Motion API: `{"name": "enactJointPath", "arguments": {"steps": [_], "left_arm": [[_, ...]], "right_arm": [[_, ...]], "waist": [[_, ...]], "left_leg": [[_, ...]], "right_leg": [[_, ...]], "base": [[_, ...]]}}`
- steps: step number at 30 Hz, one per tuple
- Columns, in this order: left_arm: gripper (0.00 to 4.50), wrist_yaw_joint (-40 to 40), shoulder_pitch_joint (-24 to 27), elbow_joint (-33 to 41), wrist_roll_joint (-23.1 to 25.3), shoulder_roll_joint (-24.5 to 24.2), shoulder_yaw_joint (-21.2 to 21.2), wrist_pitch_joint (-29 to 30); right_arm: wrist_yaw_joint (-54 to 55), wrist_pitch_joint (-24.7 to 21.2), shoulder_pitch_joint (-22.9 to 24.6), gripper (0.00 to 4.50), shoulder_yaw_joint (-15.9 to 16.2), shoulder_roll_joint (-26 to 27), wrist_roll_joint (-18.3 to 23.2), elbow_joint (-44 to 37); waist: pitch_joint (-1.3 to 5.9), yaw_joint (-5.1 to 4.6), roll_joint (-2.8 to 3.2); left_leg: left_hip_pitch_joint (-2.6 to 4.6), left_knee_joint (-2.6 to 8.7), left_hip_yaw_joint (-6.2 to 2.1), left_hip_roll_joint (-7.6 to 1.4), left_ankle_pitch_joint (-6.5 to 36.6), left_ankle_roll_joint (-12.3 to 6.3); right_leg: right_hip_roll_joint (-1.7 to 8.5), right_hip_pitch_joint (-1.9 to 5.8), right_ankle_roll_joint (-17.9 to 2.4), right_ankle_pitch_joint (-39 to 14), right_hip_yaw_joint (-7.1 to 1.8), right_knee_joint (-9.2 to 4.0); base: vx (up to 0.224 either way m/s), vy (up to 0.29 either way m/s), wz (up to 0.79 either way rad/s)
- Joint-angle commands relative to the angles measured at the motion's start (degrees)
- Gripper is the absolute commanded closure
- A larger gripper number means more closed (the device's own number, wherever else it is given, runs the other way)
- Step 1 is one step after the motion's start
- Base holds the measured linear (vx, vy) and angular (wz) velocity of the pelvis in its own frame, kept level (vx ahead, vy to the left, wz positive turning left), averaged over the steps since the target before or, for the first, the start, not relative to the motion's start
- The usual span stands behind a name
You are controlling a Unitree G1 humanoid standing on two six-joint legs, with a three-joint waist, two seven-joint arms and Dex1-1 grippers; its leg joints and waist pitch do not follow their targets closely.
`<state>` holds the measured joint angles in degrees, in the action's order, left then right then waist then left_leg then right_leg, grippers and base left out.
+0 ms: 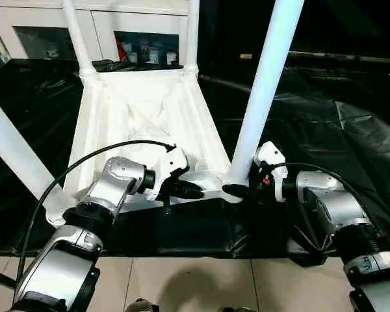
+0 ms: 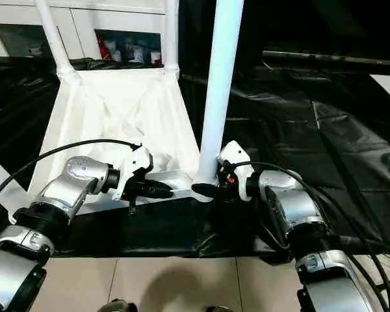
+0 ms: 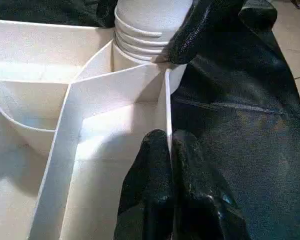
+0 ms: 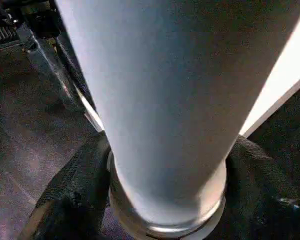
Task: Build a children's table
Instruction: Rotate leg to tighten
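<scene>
The white table [image 1: 143, 123] lies upside down on a tabletop draped in black sheet [image 1: 325, 110], its ribbed underside facing up so the corner sockets are open to take the legs. Four legs stand in it: two at the far corners [image 1: 78, 39], one at the near left corner [image 1: 13, 156], and one at the near right corner [image 1: 263, 84], rising tall between the arms. The left tool [image 1: 182, 190] has its fingers [image 3: 155, 200] pinched together on the thin near rim of the table, one inside and one outside the wall; this looks like a brace, keeping the light plastic body from turning or sliding while the other arm works. The right tool [image 1: 242, 190] sits at the foot of the near right leg, just above its socket, with a black finger [image 4: 75, 190] on either side of the round shaft and its jaws fairly wide around it; whether they press the leg firmly cannot be told. Threads show at the leg's base in the left wrist view, so gripping low probably serves to twist it home. A white cabinet [image 1: 26, 26] stands behind.
</scene>
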<state>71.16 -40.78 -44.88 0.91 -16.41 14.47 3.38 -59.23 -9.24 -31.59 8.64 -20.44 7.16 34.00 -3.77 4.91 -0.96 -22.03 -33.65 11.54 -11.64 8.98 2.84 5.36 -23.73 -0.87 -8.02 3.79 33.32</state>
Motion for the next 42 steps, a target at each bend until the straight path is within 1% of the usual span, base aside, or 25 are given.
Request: {"name": "enactJointPath", "arguments": {"steps": [1,7,8,9,10,11,12,13,15,17,18,19,20,23,24,25,26,28,30,32,33,35,37,38,42], "left_arm": [[4.5,-4.32,-0.16,-0.04,-0.26,3.0,-0.39,-0.3],[4.5,-13.83,-1.75,-3.1,0.83,6.3,-1.88,1.71],[4.5,-23.14,-3.16,-5.46,1.41,10.26,-3.18,4.08],[4.5,-26.15,-3.57,-6.17,1.46,11.86,-3.6,4.81],[4.5,-27.3,-3.7,-6.39,1.58,12.32,-3.71,4.8],[4.5,-30.7,-4.09,-7.07,1.95,13.71,-3.97,4.68],[4.5,-32.83,-4.3,-7.52,2.5,15.11,-3.62,4.42],[4.5,-33.14,-4.3,-7.61,2.77,15.6,-3.32,4.37],[4.5,-33.13,-4.2,-7.56,2.99,16.64,-2.88,4.23],[4.5,-33.29,-4.21,-7.7,3.51,17.04,-2.34,3.65],[4.5,-32.79,-4.16,-7.63,3.57,16.61,-2.25,3.32],[4.5,-32.79,-4.38,-8.0,3.82,16.13,-2.49,2.88],[4.5,-32.29,-4.51,-8.16,4.07,15.35,-2.43,2.24],[4.5,-31.3,-4.53,-8.19,4.34,14.42,-2.24,1.34],[4.5,-29.47,-4.38,-8.01,4.18,13.51,-2.21,0.39],[4.5,-26.86,-4.13,-7.76,4.05,12.13,-2.04,-1.09],[4.5,-24.88,-3.95,-7.55,3.95,10.86,-1.94,-1.78],[4.5,-20.46,-3.55,-7.09,3.43,8.77,-1.74,-3.14],[4.5,-15.86,-3.08,-6.57,2.96,6.82,-1.34,-4.65],[4.5,-10.56,-2.47,-5.72,2.32,5.09,-0.68,-5.81],[4.5,-10.28,-2.44,-5.65,2.25,5.03,-0.67,-5.83],[4.5,-3.69,-1.64,-3.7,0.06,3.64,-0.66,-5.53],[4.5,0.67,-1.22,-2.19,-1.76,3.03,-0.8,-4.57],[4.5,3.04,-1.1,-1.55,-2.4,2.5,-0.62,-4.34],[4.5,4.46,-1.25,-1.67,-2.7,2.12,-0.77,-4.35]], "right_arm": [[8.57,0.33,0.64,1.72,-2.2,3.25,-0.08,2.82],[21.25,-0.67,0.49,1.73,-5.31,7.47,-0.64,6.05],[36.16,-0.94,-0.36,1.73,-9.54,11.96,-0.6,8.77],[40.7,-1.24,-0.69,1.73,-10.9,13.61,-0.36,9.61],[41.44,-1.18,-0.78,1.73,-11.04,14.06,-0.35,9.74],[43.6,-0.8,-1.05,1.73,-11.42,15.48,-0.44,10.09],[45.44,0.14,-1.36,1.73,-11.22,17.15,-1.19,10.19],[46.14,0.55,-1.49,1.73,-11.02,17.79,-1.62,10.18],[45.59,1.51,-1.74,1.73,-9.81,18.95,-2.3,10.2],[43.41,2.55,-2.02,1.73,-8.96,19.84,-2.02,10.18],[42.5,2.96,-2.08,1.38,-9.29,19.77,-1.42,9.88],[41.32,3.66,-2.25,1.18,-9.91,19.67,-0.62,9.44],[40.82,4.32,-2.46,1.01,-10.01,19.09,-0.6,9.13],[40.1,4.98,-2.68,0.81,-9.81,18.15,-0.92,8.82],[37.56,5.05,-2.75,0.81,-9.3,16.73,-1.02,8.08],[33.71,4.77,-2.77,0.6,-8.54,14.6,-1.16,6.92],[29.37,4.0,-2.48,0.6,-7.38,12.42,-1.18,5.5],[21.55,2.68,-1.49,0.6,-4.95,8.34,-1.24,2.55],[14.4,1.99,-0.11,0.6,-2.69,4.39,-1.31,-0.56],[9.14,2.27,0.95,0.6,-1.36,1.26,-1.58,-2.5],[8.94,2.27,0.98,0.6,-1.33,1.14,-1.58,-2.57],[3.88,1.84,1.64,0.6,-0.45,-1.43,-1.16,-3.84],[0.64,1.34,1.85,0.6,0.66,-2.94,-0.93,-4.62],[-1.37,0.85,1.84,0.6,2.2,-3.93,-1.69,-4.8],[-2.58,0.36,1.93,0.6,3.72,-4.48,-2.7,-5.0]], "waist": [[4.63,-0.24,-0.13],[4.36,-1.55,-0.24],[4.35,-1.59,0.03],[4.13,-2.02,0.09],[4.32,-2.18,-0.12],[4.36,-2.19,0.04],[4.31,-2.35,0.07],[4.25,-2.26,-0.1],[4.31,-2.31,0.09],[4.34,-2.29,0.15],[4.39,-2.32,0.17],[4.44,-2.33,0.0],[4.48,-2.28,0.11],[4.48,-2.44,0.15],[4.48,-2.53,-0.06],[4.51,-2.47,-0.18],[4.51,-2.71,-0.13],[4.52,-2.46,-0.3],[4.45,-2.37,-0.43],[4.42,-2.04,-0.27],[4.45,-1.96,-0.24],[4.54,-1.51,-0.15],[4.61,-0.92,-0.16],[4.71,-0.7,-0.08],[4.76,0.07,-0.2]], "left_leg": [[1.31,3.94,-0.79,-1.72,14.96,-1.2],[1.67,4.04,-1.03,-1.28,18.66,0.35],[1.67,4.06,-1.08,-1.35,18.65,0.59],[1.9,4.13,-1.06,-1.32,19.41,1.27],[1.92,4.02,-1.23,-1.03,20.12,1.43],[1.8,4.06,-1.27,-1.02,20.03,1.19],[1.78,4.08,-1.18,-1.08,20.21,0.59],[2.22,3.84,-0.98,-0.87,21.05,-0.04],[1.78,3.93,-1.16,-0.76,20.78,-0.8],[1.77,3.99,-1.2,-0.8,21.01,-1.12],[1.68,4.05,-1.24,-0.8,21.08,-1.17],[1.57,4.11,-1.25,-0.86,20.85,-1.27],[1.54,4.13,-1.27,-0.9,20.73,-1.46],[1.36,4.21,-1.31,-0.89,20.79,-1.55],[1.39,4.15,-1.28,-0.87,20.84,-1.67],[1.2,4.13,-1.35,-0.77,20.34,-1.91],[0.99,4.17,-1.25,-0.84,20.21,-2.2],[0.72,4.04,-1.23,-0.83,18.66,-3.15],[0.89,3.91,-1.03,-0.97,18.19,-3.6],[1.06,3.95,-1.04,-1.2,18.05,-3.64],[1.09,3.93,-1.02,-1.26,18.02,-3.58],[1.12,3.99,-0.94,-1.62,17.33,-3.23],[1.39,3.95,-0.7,-1.8,16.71,-3.07],[1.34,3.91,-0.62,-1.9,15.77,-3.1],[1.42,3.77,-0.43,-1.92,14.49,-3.5]], "right_leg": [[2.93,2.72,-11.81,-16.64,-1.95,-3.25],[2.89,2.34,-9.48,-24.53,-1.79,-4.38],[2.9,2.32,-9.31,-24.56,-1.83,-4.31],[2.77,1.82,-9.03,-25.86,-1.84,-4.63],[2.88,2.09,-8.16,-28.39,-1.49,-4.82],[2.88,2.24,-7.81,-28.6,-1.45,-4.95],[2.74,2.05,-7.34,-28.34,-1.47,-5.24],[2.68,1.62,-6.88,-29.43,-1.44,-5.7],[2.77,1.9,-5.98,-30.59,-1.38,-5.74],[2.71,1.85,-5.4,-30.99,-1.3,-5.91],[2.67,1.94,-5.26,-30.73,-1.26,-5.84],[2.66,2.0,-5.3,-30.09,-1.29,-5.74],[2.71,2.03,-5.5,-29.44,-1.33,-5.63],[2.73,2.08,-5.6,-29.17,-1.31,-5.59],[2.78,2.06,-5.78,-29.32,-1.28,-5.6],[2.73,2.42,-5.5,-29.47,-1.17,-5.59],[2.73,2.39,-5.67,-29.03,-1.31,-5.48],[2.76,2.66,-5.44,-27.84,-1.35,-5.39],[2.75,2.41,-6.02,-27.34,-1.47,-5.34],[2.82,2.37,-6.6,-27.12,-1.51,-5.24],[2.83,2.36,-7.04,-26.88,-1.53,-5.17],[2.84,2.39,-8.56,-24.48,-1.64,-4.67],[2.68,2.28,-10.5,-20.97,-1.74,-4.12],[2.68,2.34,-11.32,-18.62,-1.84,-3.78],[2.78,2.36,-11.77,-16.66,-1.94,-3.42]], "base": [[0.0,0.0,0.0],[0.0,0.0,0.0],[0.0,0.0,0.0],[0.0,0.0,0.0],[0.0,0.0,0.0],[0.0,0.0,0.0],[0.0,0.0,0.0],[0.0,0.0,0.0],[0.0,0.0,0.0],[0.0,0.0,0.0],[0.0,0.0,0.0],[0.0,0.0,0.0],[0.0,0.0,0.0],[0.0,0.0,0.0],[0.0,0.0,0.0],[0.0,0.0,0.0],[0.0,0.0,0.0],[0.0,0.0,0.0],[0.0,0.0,0.0],[0.0,0.0,0.0],[0.0,0.0,0.0],[0.0,0.0,0.0],[0.0,0.0,0.0],[0.0,0.0,0.0],[0.0,0.0,0.0]]}}
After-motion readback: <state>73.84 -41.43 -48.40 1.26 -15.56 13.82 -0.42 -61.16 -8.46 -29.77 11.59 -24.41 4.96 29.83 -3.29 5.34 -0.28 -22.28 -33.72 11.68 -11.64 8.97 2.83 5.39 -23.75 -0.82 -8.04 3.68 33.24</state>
